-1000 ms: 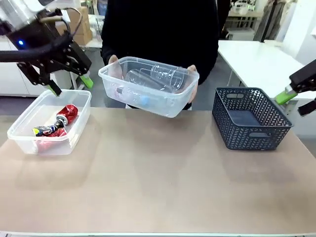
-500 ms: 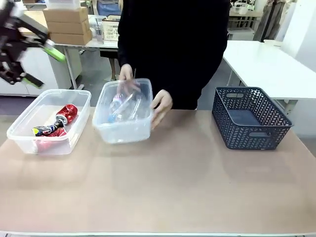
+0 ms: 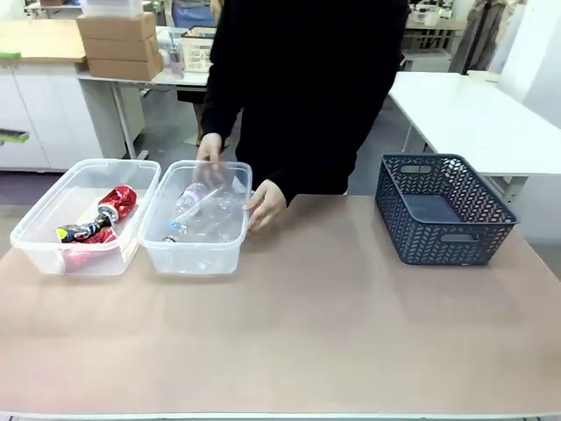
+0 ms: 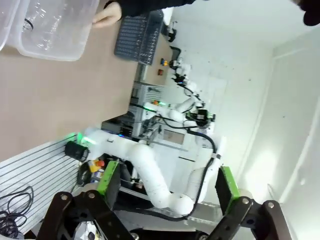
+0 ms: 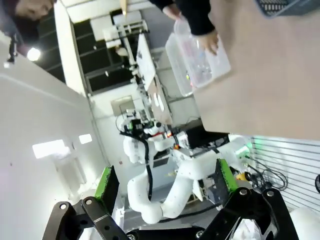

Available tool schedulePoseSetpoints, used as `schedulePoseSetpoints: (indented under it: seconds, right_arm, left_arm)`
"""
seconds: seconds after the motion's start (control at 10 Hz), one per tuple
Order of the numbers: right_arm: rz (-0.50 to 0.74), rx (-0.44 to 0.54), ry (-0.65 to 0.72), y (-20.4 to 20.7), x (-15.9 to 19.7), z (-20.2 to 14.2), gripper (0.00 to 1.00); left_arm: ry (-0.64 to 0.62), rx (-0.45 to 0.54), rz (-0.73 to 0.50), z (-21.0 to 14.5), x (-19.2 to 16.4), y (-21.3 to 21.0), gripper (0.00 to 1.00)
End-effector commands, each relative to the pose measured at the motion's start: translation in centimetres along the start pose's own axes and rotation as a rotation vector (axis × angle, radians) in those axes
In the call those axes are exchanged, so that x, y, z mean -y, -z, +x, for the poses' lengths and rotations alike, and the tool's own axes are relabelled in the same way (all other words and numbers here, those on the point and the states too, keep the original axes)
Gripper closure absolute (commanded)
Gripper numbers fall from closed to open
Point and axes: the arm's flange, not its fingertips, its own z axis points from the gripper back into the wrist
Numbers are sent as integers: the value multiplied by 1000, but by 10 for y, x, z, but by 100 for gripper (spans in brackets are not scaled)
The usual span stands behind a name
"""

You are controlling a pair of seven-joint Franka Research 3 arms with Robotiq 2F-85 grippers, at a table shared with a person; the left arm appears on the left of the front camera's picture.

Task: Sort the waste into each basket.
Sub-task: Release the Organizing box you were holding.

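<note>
The person's hands (image 3: 267, 202) steady the bottle tub (image 3: 195, 219) at ten o'clock on the table (image 3: 333, 324), beside the can tub (image 3: 83, 215), each kind apart; my left gripper (image 4: 165, 190) and right gripper (image 5: 165, 185) gape wide, holding nothing.

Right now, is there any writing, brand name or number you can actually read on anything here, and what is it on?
No text reads clearly in these pictures.
Crushed red can in the left clear tub: printing is there, too crumpled and small to read.
Clear bottle in the second tub: label too small and blurred.
Cardboard boxes behind: no legible marks.
</note>
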Motion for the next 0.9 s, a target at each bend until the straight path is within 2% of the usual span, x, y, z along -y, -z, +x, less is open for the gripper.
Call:
schedulePoseSetpoints:
  seconds: [0.0,0.8]
  right_arm:
    - [-14,-50,-75,-8,-8,-12,0]
    - [-14,-50,-75,-8,-8,-12,0]
  left_arm:
    - [81,-8,95,-6,13,2,0]
    - [81,-8,95,-6,13,2,0]
